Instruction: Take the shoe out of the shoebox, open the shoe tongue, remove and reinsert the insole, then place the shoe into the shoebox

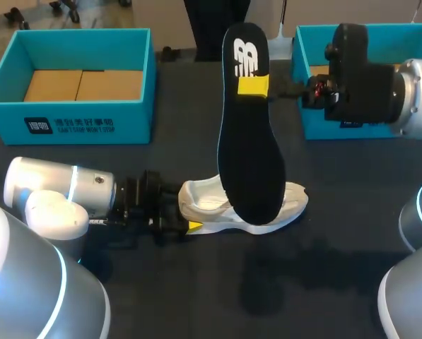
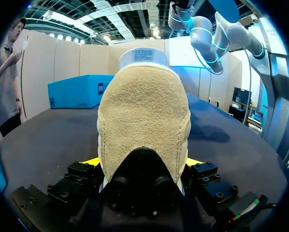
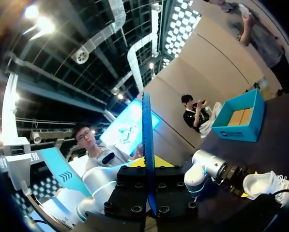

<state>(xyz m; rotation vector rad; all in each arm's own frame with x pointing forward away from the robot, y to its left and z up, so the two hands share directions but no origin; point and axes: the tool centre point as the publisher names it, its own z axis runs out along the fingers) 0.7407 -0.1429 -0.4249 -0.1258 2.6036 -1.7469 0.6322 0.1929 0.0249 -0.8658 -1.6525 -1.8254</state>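
A white shoe [image 1: 267, 205] lies on its sole mid-table, heel toward my left arm. My left gripper [image 1: 186, 210] clasps that heel, a yellow-tipped finger on each side. In the left wrist view the tan suede heel [image 2: 144, 121] fills the gap between the fingers [image 2: 92, 162]. My right gripper [image 1: 254, 86] is shut on the black insole [image 1: 249, 162], which hangs upright with its toe end still in the air well above the shoe. From the right wrist the insole [image 3: 147, 140] shows edge-on between the closed fingers, with the shoe [image 3: 267, 183] far below.
An open teal shoebox [image 1: 90, 126] with cardboard inside stands at the back left. A second teal box [image 1: 320, 127] stands at the back right, partly behind my right arm. Dark tabletop lies in front of the shoe.
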